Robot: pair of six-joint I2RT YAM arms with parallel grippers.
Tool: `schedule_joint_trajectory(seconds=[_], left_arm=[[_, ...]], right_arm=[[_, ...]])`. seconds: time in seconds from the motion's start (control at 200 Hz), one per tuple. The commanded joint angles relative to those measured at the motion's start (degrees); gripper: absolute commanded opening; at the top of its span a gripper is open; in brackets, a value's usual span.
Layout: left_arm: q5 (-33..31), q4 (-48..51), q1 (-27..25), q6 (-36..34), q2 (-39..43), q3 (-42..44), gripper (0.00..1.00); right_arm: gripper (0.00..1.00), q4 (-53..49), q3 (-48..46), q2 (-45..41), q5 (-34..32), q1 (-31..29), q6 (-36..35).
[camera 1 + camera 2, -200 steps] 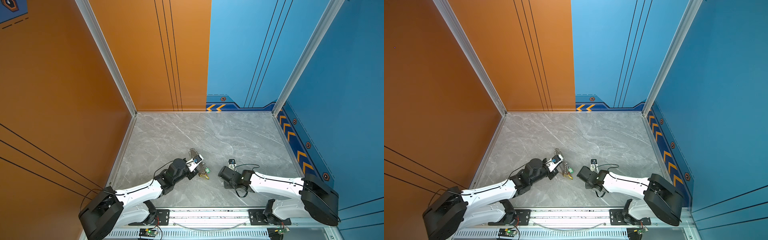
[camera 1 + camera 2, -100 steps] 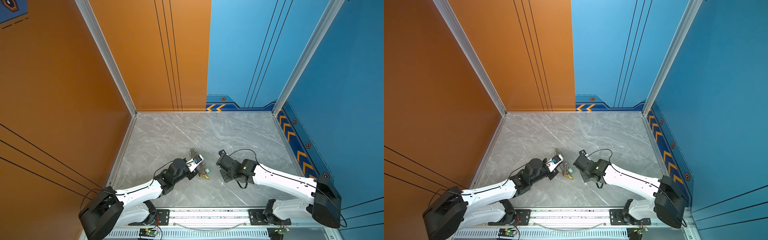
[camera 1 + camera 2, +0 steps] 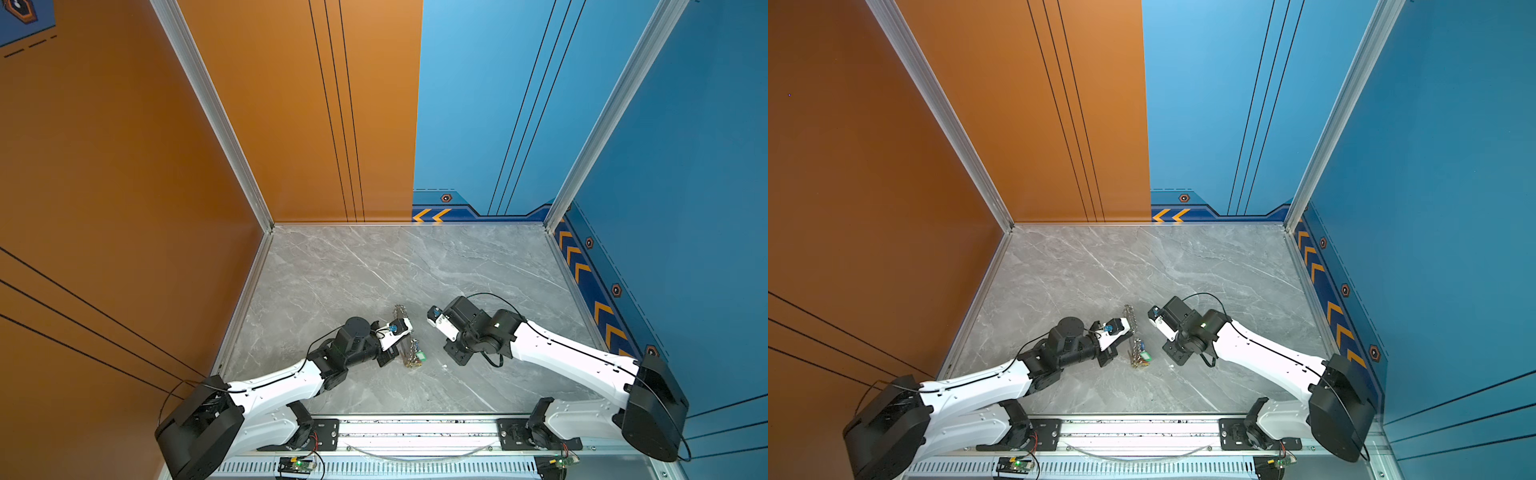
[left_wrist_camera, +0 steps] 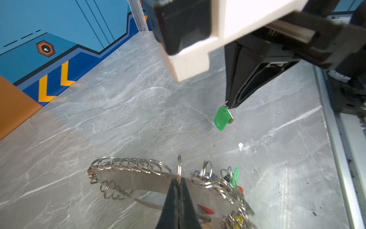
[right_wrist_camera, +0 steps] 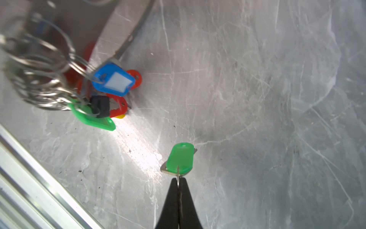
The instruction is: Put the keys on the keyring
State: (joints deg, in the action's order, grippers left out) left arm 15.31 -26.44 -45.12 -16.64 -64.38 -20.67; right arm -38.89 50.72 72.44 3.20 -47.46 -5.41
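Note:
The keyring [image 4: 138,178] is a flat tan plate edged with silver rings, hanging from my left gripper above the marble floor; in both top views it looks like a chain [image 3: 409,345] [image 3: 1133,332]. My left gripper [image 4: 179,181] [image 3: 401,345] is shut on one silver ring on its upper edge. Blue [image 5: 113,81], green [image 5: 93,119] and red keys hang bunched at one end. My right gripper [image 5: 178,179] [image 4: 229,105] is shut on the metal ring of a loose green key [image 5: 181,158] [image 4: 222,118]. It hangs above the floor, right of the keyring, hidden in both top views.
The grey marble floor [image 3: 395,270] is walled in orange on the left and blue at the back and right. A metal rail [image 3: 415,428] runs along the front edge. A small white speck [image 3: 444,366] lies between the grippers.
My right arm has swung left and away from the front rail, carrying the green key closer to the keyring. The left arm and keyring have shifted a little to the right and toward the front rail.

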Motion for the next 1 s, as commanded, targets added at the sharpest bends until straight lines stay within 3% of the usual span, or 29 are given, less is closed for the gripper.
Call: schedule_joint_trajectory(seconds=[0.0, 0.195, 0.305, 0.415, 0.716, 0.996], left_arm=[[9.2, 0.1, -0.8, -1.6, 1.1, -0.6, 0.00], [15.3, 3.1, -1.5, -2.8, 0.7, -2.3, 0.00], [15.8, 6.5, -3.2, -4.9, -0.1, -4.1, 0.00], [15.8, 8.4, -4.7, -9.1, -1.0, -5.0, 0.00], [9.1, 8.4, -8.1, -15.0, -0.1, -3.8, 0.00], [7.8, 8.3, -8.5, -15.8, -0.2, -3.3, 0.00]], right_arm=[[0.00, 3.4, -1.3, -3.9, 8.4, 1.9, -11.0], [0.00, 1.5, 1.1, -4.4, 13.0, 4.4, -16.8], [0.00, 1.1, 0.6, -5.5, 16.3, 4.3, -21.7], [0.00, 2.0, 0.8, -6.4, 17.4, 4.0, -22.1], [0.00, 3.9, -1.9, -8.1, 16.9, -1.1, -24.0], [0.00, 6.8, -4.2, -8.8, 16.7, -3.6, -24.5]])
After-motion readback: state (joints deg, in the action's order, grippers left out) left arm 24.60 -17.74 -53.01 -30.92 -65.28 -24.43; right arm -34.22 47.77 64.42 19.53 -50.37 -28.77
